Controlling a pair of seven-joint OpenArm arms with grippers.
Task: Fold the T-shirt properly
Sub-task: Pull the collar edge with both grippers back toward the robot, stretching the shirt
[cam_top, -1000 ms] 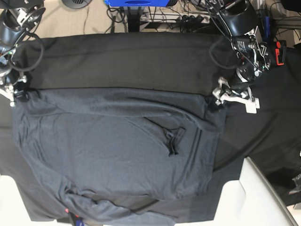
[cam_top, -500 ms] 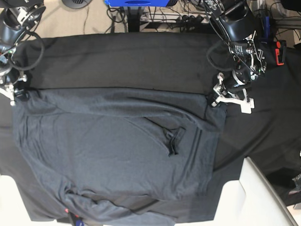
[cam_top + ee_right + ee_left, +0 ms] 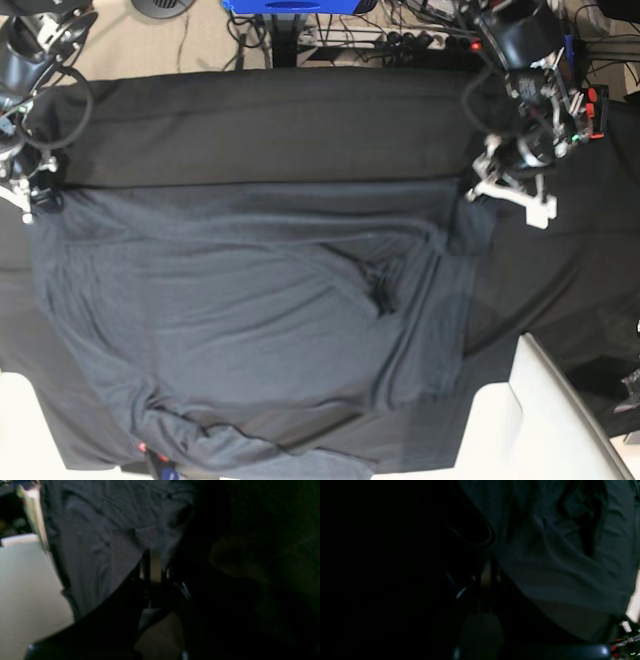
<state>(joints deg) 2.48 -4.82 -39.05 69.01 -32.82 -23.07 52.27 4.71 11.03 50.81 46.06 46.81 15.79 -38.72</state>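
T-shirt (image 3: 250, 320), dark slate-grey and wrinkled, lies spread over the black table cloth (image 3: 270, 125), its upper edge stretched between the two arms. Left gripper (image 3: 480, 190), at the base view's right, is clamped on the shirt's top corner. Right gripper (image 3: 30, 200), at the opposite corner, pinches the fabric too; the right wrist view shows cloth drawn into its closed jaws.
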